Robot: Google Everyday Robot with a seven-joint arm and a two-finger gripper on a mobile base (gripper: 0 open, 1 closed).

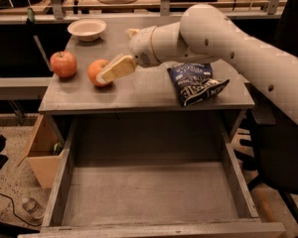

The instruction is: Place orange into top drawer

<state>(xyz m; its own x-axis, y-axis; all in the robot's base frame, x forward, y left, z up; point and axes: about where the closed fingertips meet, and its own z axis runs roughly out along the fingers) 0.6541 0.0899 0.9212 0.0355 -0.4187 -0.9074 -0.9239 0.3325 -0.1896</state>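
We see the round orange fruit (93, 69) on the left of the flat grey tabletop (149, 90), right of a red apple (63, 64), with the cream gripper (111, 71) at its right side; it is fully open. Nearer, the wide grey top drawer (149, 192) stands open above speckled floor (10, 182).

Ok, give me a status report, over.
Gripper at the orange, on the tabletop. Top drawer open below. Apple and chip bag off to the sides.

A cardboard box (42, 155) sits on speckled floor (12, 185) beside the gray table (144, 90).
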